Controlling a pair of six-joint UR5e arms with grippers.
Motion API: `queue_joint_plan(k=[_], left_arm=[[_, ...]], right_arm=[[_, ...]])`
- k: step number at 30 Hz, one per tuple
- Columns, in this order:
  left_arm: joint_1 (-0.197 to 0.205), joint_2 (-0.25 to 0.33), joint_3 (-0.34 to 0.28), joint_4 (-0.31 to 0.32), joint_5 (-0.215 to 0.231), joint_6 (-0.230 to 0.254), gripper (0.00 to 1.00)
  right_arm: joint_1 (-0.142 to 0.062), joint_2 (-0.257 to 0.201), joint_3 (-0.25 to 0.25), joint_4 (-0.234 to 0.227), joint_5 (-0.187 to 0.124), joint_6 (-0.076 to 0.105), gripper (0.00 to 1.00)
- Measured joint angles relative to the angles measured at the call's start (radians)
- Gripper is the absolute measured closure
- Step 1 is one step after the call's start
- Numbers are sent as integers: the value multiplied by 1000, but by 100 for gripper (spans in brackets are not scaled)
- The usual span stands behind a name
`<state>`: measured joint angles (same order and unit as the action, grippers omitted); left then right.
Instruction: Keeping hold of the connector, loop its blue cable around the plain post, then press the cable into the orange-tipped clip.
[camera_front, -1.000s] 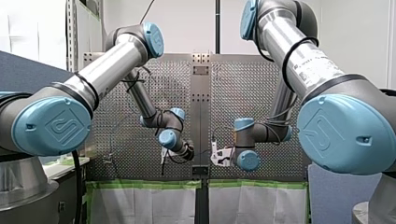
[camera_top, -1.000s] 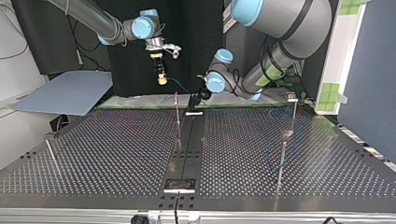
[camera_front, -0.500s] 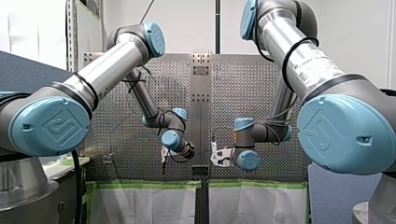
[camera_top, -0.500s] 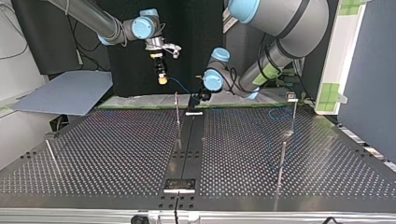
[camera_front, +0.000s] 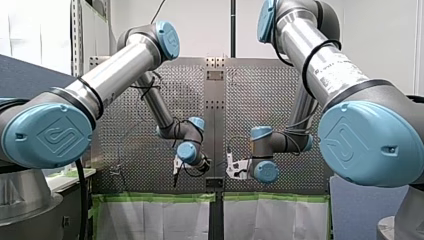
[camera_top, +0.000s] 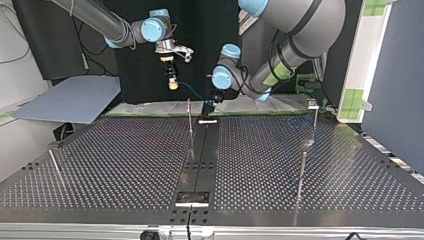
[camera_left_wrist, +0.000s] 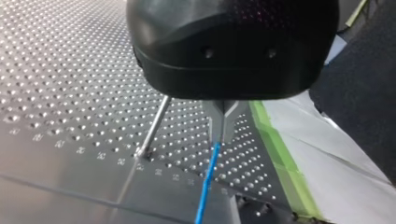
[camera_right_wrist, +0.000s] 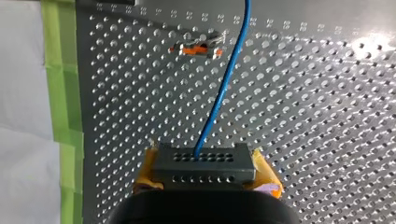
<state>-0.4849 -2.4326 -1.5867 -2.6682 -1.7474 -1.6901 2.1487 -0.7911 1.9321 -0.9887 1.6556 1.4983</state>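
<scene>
Now right gripper (camera_right_wrist: 204, 164) clamps connector (camera_right_wrist: 204, 173); blue cable (camera_right_wrist: 219, 98) leaves it toward 12 o'clock, past orange-tipped clip (camera_right_wrist: 198, 48). Left gripper (camera_left_wrist: 223, 127) pinches cable; plain post (camera_left_wrist: 154, 126) at its 9 o'clock.

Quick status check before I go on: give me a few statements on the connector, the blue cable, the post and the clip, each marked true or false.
1. My right gripper holds the grey connector between its yellow pads. True.
2. The blue cable is seated in the orange-tipped clip. False: it runs past the clip's end, not pressed in.
3. My left gripper is open and clear of the cable. False: its metal fingers are shut on the cable.
4. A plain post stands beside my left gripper's fingers. True.
5. The cable is looped around that post. False: it leaves the fingers in a straight run, apart from the post.
</scene>
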Motion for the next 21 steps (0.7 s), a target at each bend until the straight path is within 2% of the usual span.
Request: queue_joint_plan(k=[6,10,15,21], left_arm=[[-30,0,-34,52,-43,1,100],[-46,0,-40,90,-55,0,100],[-59,-1,-40,134,-66,-8,100],[-68,-1,-40,158,-81,-11,100]], right_arm=[[0,1,2,12,17,-10,100],[-1,12,2,13,28,-12,100],[-5,44,2,-1,36,-9,100],[-7,55,2,-11,35,-8,100]])
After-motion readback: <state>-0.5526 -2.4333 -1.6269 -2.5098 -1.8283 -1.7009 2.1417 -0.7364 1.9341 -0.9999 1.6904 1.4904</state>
